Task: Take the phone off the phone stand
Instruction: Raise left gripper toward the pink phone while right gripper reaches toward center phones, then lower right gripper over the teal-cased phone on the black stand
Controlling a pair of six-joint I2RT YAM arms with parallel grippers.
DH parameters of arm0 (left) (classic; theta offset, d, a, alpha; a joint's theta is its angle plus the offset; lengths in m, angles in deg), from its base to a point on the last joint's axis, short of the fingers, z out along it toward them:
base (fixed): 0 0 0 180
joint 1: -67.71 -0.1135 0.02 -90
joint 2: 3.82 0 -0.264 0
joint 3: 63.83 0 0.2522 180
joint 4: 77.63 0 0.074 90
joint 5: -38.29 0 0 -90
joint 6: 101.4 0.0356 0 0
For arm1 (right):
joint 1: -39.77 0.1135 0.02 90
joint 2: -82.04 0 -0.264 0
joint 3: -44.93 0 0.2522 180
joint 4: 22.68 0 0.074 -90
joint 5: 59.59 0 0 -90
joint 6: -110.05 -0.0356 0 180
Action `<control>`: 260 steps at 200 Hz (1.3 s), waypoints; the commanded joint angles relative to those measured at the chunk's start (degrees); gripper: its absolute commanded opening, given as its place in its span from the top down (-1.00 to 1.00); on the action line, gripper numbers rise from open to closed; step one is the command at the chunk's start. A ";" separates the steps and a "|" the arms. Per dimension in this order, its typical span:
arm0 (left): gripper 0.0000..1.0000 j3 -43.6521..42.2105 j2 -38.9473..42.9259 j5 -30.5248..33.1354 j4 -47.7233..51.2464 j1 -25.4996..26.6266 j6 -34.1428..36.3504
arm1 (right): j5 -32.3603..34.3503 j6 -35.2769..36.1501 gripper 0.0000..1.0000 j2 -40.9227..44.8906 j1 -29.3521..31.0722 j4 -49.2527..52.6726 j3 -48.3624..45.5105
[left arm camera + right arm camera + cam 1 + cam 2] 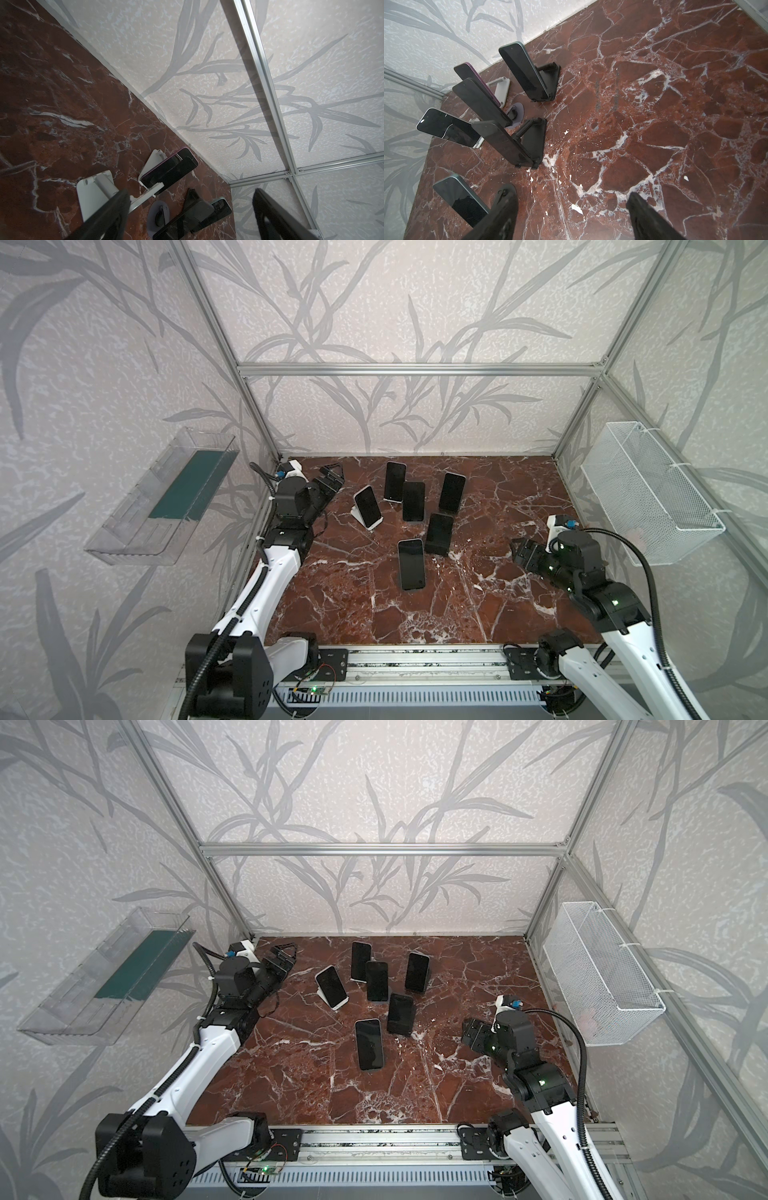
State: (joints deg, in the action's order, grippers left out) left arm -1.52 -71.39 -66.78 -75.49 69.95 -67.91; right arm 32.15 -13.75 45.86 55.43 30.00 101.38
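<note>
Several dark-screened phones stand propped on stands on the brown marble table (519,489). Nearest the left arm is a phone (368,506) on a white stand (357,517). Nearest the front is a phone (411,564) (369,1044) with a light rim. A phone (439,534) on a black stand is closest to the right arm. My left gripper (334,475) (286,955) hovers at the back left corner, open and empty; its wrist view shows the white stand (91,197) beside one finger (116,209). My right gripper (516,551) (571,201) is open over bare marble, right of the phones.
A clear plastic bin (166,506) hangs on the left wall and a white wire basket (648,497) on the right wall. Aluminium frame posts stand at the back corners. A metal rail (415,659) runs along the table's front edge.
</note>
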 commanded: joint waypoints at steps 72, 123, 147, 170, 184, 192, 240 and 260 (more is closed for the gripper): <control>-0.82 0.65 -1.51 -5.76 -4.09 0.20 -0.97 | 12.92 3.76 -0.73 -11.10 12.20 -8.48 11.34; -0.82 1.17 -2.98 -7.34 -4.29 -0.19 -0.97 | 22.09 12.08 -0.90 -22.21 24.79 -12.58 20.38; -0.82 0.76 -4.00 -7.81 -5.27 -0.09 -1.51 | 23.99 12.25 -0.92 -24.98 28.45 -15.55 21.37; -0.83 -0.91 -5.27 -11.31 -13.40 0.14 -4.22 | 27.99 11.02 -0.94 -27.87 31.09 -15.91 22.77; -0.83 -1.59 -6.03 -12.57 -16.83 0.44 -5.82 | 29.86 9.51 -0.95 -30.28 32.22 -12.82 25.23; -0.84 -1.84 -5.95 -12.91 -17.80 0.55 -6.19 | 28.93 8.44 -0.95 -31.48 32.56 -11.60 26.24; -0.84 -2.81 -2.70 -11.48 -17.90 1.16 -6.23 | 25.15 0.95 -0.95 -33.35 38.26 -5.48 29.24; -0.85 -1.98 -2.09 -10.01 -14.24 1.65 -3.01 | 28.32 -2.19 -0.96 -33.50 41.25 -1.04 31.84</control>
State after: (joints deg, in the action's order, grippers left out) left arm -3.86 -75.81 -77.67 -90.04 70.85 -73.09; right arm 57.77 -10.43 12.09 93.64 22.67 128.86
